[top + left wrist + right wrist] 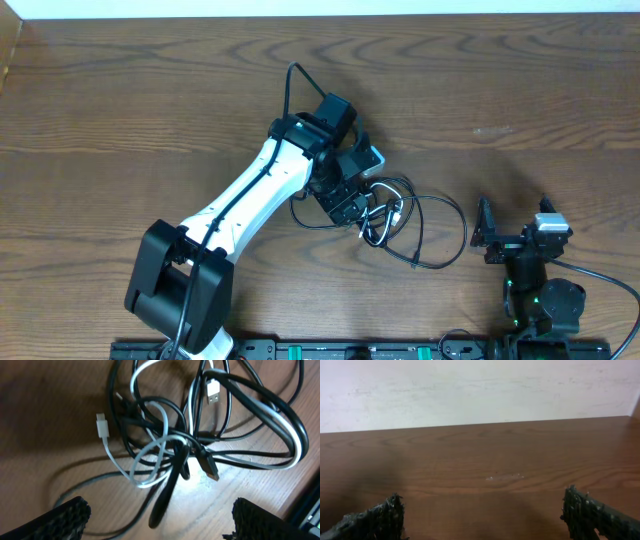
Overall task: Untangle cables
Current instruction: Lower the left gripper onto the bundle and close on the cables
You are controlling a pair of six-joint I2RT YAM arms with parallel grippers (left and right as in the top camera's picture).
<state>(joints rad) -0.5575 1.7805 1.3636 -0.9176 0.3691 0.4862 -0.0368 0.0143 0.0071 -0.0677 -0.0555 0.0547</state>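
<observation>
While our left jaws hang wide open and empty just above the tangled black and white cables (170, 440) at the middle of the desk (120, 100), our right jaws stand wide open, empty, well apart from them.

Brown wooden table (120, 90); tangled black, white cables (385, 220) lying mid-table.

Overhead view evenly lit, shadows soft. Left wrist view dimmer, slightly blurred, with a bright glare spot on the table (240, 490) beneath the cables (172, 440)
</observation>
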